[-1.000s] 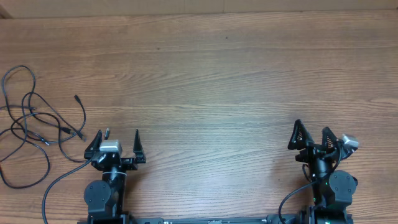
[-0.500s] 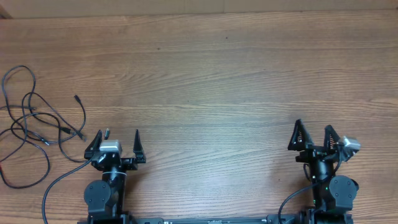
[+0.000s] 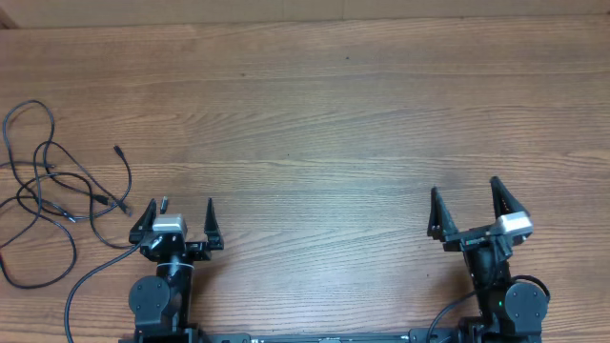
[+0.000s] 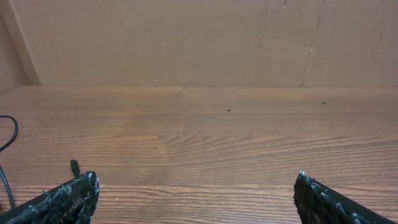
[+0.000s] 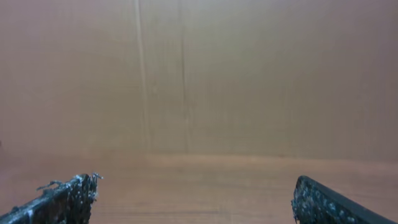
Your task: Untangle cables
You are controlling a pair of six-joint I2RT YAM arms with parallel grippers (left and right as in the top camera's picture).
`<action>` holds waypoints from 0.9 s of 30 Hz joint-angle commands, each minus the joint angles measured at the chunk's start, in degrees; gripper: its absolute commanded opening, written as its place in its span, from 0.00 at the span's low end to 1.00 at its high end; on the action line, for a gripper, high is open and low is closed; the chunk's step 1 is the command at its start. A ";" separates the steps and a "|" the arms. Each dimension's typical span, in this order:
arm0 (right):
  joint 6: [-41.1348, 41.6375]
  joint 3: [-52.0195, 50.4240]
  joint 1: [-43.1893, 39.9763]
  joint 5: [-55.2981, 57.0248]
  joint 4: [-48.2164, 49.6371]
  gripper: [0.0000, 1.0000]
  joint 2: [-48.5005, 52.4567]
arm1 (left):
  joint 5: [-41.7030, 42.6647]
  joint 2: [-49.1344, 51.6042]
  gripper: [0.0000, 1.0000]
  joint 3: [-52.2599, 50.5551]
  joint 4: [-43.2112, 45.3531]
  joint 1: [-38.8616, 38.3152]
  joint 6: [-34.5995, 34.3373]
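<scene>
The cables [image 3: 45,191] lie in a loose tangle on the worktop [image 3: 324,124], just left of the left pincer [image 3: 180,205], which stands wide and empty. Well to its right, the right pincer [image 3: 464,188] is spread wide too, holding nothing.

No text, label, brand mark, number or sign can be read in any of the three views.
</scene>
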 commanded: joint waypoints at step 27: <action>-4.50 -0.59 0.39 0.59 -10.03 1.00 -0.55 | -0.44 -0.61 0.99 -0.24 -0.13 0.20 -0.94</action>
